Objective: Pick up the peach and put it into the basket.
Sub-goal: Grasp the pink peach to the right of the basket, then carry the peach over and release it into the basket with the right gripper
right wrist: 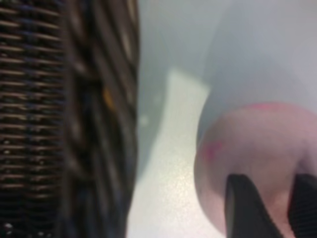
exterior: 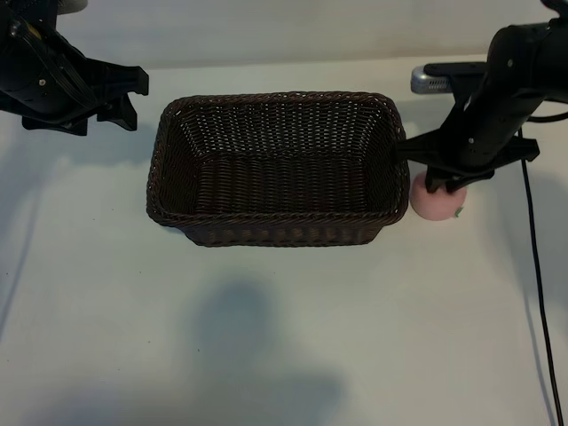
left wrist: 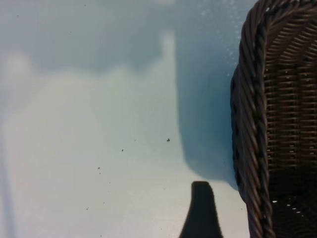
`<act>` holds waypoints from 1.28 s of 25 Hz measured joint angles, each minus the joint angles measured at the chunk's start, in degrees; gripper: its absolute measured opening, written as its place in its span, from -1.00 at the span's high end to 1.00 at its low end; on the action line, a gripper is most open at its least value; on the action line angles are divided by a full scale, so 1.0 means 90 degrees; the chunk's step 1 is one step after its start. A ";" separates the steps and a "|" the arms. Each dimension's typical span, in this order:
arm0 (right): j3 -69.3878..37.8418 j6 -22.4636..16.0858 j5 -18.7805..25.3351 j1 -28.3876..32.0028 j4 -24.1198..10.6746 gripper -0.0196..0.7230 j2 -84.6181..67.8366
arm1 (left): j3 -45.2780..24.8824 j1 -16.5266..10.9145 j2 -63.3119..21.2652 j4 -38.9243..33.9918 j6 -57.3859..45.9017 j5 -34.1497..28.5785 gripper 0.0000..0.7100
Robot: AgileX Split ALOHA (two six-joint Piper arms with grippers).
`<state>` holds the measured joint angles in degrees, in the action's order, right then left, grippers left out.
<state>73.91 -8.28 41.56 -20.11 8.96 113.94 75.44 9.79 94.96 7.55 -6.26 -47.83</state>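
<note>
Where peach [exterior: 435, 203] sits, basket [exterior: 275, 169] rim adjoins

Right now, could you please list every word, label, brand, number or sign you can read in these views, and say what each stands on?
None: no readable text in any view.
The basket, the peach, the table and both arms show no lettering.

Matt peach [exterior: 435, 204]; rough woven wicker basket [exterior: 277, 227].
</note>
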 joint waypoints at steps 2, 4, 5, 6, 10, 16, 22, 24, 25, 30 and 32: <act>-0.0028 0.0000 -0.0007 0.0000 -0.0008 0.37 0.0018 | 0.0000 0.0000 0.0000 0.0000 0.0000 0.0000 -0.49; -0.0056 -0.0006 -0.0023 0.0000 -0.0016 0.44 0.0022 | 0.0000 0.0000 0.0000 0.0000 0.0000 0.0000 -0.49; -0.0071 -0.0006 -0.0029 0.0000 -0.0023 0.50 0.0022 | 0.0000 0.0000 0.0000 0.0000 0.0000 0.0000 -0.49; -0.0077 -0.0006 -0.0036 0.0000 -0.0023 0.57 0.0022 | 0.0000 0.0000 0.0000 0.0000 0.0000 0.0000 -0.49; -0.0113 -0.0006 -0.0036 0.0000 -0.0028 0.84 0.0022 | 0.0000 0.0000 0.0000 0.0000 -0.0006 0.0000 -0.49; -0.0125 -0.0006 0.0019 0.0000 -0.0062 0.85 -0.0224 | 0.0000 0.0000 0.0000 0.0000 -0.0012 0.0000 -0.49; -0.0156 -0.0006 0.0128 0.0000 -0.0182 0.85 -0.1144 | 0.0000 0.0000 0.0000 0.0000 -0.0017 0.0000 -0.49; -0.0156 -0.0006 0.0149 0.0000 -0.0182 0.85 -0.1495 | 0.0000 0.0000 0.0000 0.0000 -0.0017 0.0000 -0.49; -0.0156 -0.0012 0.0156 0.0000 -0.0182 0.85 -0.1659 | 0.0000 0.0000 0.0000 0.0000 -0.0017 0.0000 -0.49; -0.0129 -0.0018 0.0184 0.0000 0.0031 0.85 -0.2226 | 0.0000 0.0000 0.0000 0.0000 -0.0017 0.0000 -0.49; -0.0058 0.0024 0.0214 -0.0007 0.0227 0.85 -0.2320 | 0.0000 0.0000 0.0000 0.0000 -0.0017 0.0000 -0.49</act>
<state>73.38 -8.06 43.49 -20.18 11.00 93.06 75.44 9.79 94.96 7.55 -6.41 -47.83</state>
